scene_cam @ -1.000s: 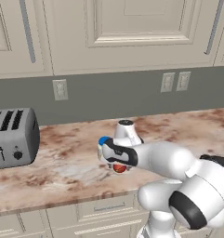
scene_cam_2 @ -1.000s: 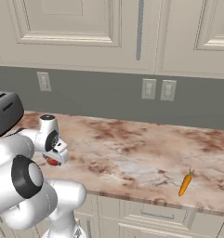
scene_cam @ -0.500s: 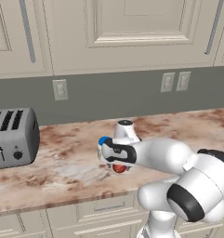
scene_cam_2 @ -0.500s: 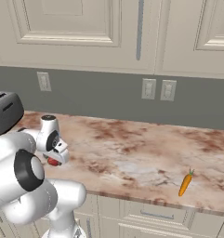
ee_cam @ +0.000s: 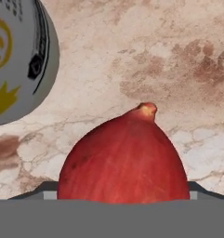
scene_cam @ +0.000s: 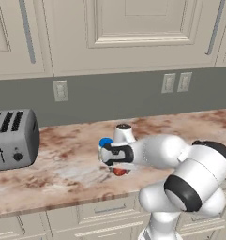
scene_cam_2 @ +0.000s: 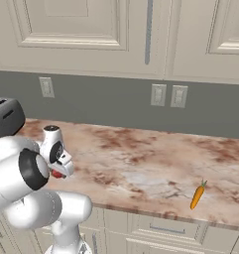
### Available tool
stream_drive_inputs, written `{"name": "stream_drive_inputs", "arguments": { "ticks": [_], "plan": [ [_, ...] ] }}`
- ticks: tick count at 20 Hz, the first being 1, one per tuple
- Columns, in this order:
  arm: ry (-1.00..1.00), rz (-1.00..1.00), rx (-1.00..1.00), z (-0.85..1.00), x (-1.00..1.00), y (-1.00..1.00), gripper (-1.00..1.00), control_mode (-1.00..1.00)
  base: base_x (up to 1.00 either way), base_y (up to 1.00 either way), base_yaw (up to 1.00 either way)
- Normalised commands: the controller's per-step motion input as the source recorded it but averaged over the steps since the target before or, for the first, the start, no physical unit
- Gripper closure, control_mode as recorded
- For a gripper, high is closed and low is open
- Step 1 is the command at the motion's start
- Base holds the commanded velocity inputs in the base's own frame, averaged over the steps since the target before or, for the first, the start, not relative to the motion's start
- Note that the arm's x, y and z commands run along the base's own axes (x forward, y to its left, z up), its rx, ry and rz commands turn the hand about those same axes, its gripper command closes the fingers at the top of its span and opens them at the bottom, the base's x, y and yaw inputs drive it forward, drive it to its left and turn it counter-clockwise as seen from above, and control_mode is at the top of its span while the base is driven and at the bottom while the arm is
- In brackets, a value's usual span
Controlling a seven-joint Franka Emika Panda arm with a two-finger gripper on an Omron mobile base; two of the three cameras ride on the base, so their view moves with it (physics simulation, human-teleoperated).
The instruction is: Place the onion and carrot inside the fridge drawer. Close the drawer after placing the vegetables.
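To the left of my gripper (scene_cam: 118, 168) stands the toaster (scene_cam: 12, 139), well apart at the counter's far left. My gripper hangs low over the marbled counter (scene_cam: 72, 173), directly above the red onion (ee_cam: 124, 160), which sits between my fingers and rests on the stone. I cannot tell whether my fingers are pressing on it or still clear of it. A white round object (ee_cam: 20, 60) lies just beside the onion. Well off to my right, the carrot (scene_cam_2: 198, 194) lies near the counter's front edge.
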Motion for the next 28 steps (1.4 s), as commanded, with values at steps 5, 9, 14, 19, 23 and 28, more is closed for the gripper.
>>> {"name": "stream_drive_inputs", "arguments": {
  "ticks": [5,9,14,19,23,28],
  "plan": [
    [-0.11,-0.11,0.00,0.36,-0.50,-0.26,1.00,-1.00,0.00,0.00,0.00],
    [-0.15,-0.06,0.00,0.99,-0.86,-0.51,1.00,-1.00,0.00,0.00,0.00],
    [-0.04,-0.10,0.00,1.00,-0.77,-0.56,1.00,-1.00,0.00,0.00,0.00],
    [-0.01,-0.08,0.00,0.80,-0.68,-0.38,1.00,-1.00,0.00,0.00,0.00],
    [0.00,-0.03,0.00,0.30,-0.35,0.01,1.00,-1.00,0.00,0.00,0.00],
    [0.00,0.00,-0.01,0.00,0.05,0.05,1.00,-1.00,0.00,0.00,0.00]
  ]
}}
